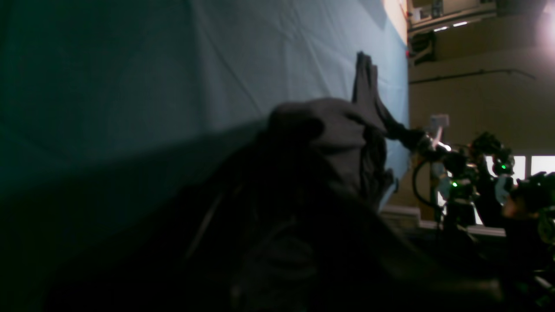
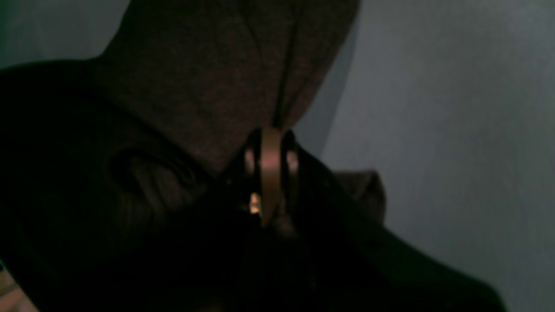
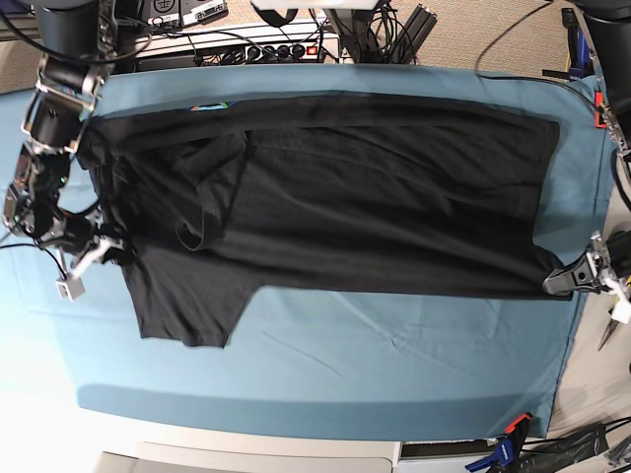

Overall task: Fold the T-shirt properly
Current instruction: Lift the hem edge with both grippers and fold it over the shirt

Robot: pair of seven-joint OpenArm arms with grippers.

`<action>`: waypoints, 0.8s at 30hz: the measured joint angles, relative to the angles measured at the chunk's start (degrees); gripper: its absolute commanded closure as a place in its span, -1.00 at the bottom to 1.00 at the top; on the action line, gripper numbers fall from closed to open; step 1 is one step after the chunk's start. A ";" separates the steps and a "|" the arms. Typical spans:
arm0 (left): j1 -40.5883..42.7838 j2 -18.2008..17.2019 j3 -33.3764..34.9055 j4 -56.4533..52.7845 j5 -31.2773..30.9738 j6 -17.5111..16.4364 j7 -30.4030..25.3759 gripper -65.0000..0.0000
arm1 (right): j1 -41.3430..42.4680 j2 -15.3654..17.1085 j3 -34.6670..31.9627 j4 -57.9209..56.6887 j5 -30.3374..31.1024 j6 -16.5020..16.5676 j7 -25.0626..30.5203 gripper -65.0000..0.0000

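Note:
The black T-shirt (image 3: 345,197) lies stretched sideways across the teal table cloth (image 3: 345,365), with one sleeve (image 3: 187,305) hanging toward the front left. A small bit of coloured print (image 3: 209,106) peeks out at its far edge. My left gripper (image 3: 570,281) is at the shirt's right front corner, shut on the fabric. My right gripper (image 3: 106,251) is at the left end, shut on the shirt near the shoulder. In the right wrist view the fingers (image 2: 271,169) pinch a pulled-up fold of dark cloth (image 2: 225,73). In the left wrist view, bunched fabric (image 1: 329,143) fills the foreground.
Clamps hold the cloth at the front right corner (image 3: 508,434) and the far right edge (image 3: 598,108). Cables and a power strip (image 3: 266,47) run along the back. The cloth's front edge (image 3: 296,419) meets a white table rim.

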 measured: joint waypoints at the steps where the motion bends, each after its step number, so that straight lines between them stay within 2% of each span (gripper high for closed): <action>1: 0.11 -0.31 0.00 0.00 -0.02 0.00 -0.02 1.00 | -0.52 0.24 0.00 0.66 0.68 -0.02 -0.50 1.00; 7: 2.36 -1.22 0.00 0.37 -0.04 0.00 0.15 1.00 | -4.20 1.36 0.04 2.73 3.56 0.04 -2.43 1.00; 10: 4.37 -1.20 0.00 0.44 0.00 0.42 0.20 1.00 | -5.68 1.55 1.01 2.82 7.89 0.07 -3.93 1.00; 18: 8.41 -1.20 0.00 4.83 -0.20 0.44 0.63 1.00 | -7.65 1.57 11.39 2.89 18.03 0.15 -13.33 1.00; 21: 10.23 -1.20 0.00 7.56 -0.20 0.42 1.07 1.00 | -7.89 1.86 15.15 2.89 21.75 0.15 -13.46 1.00; 24: 12.02 -1.22 0.00 9.88 -0.24 0.42 1.07 1.00 | -9.01 3.13 15.98 2.89 24.15 0.15 -13.35 1.00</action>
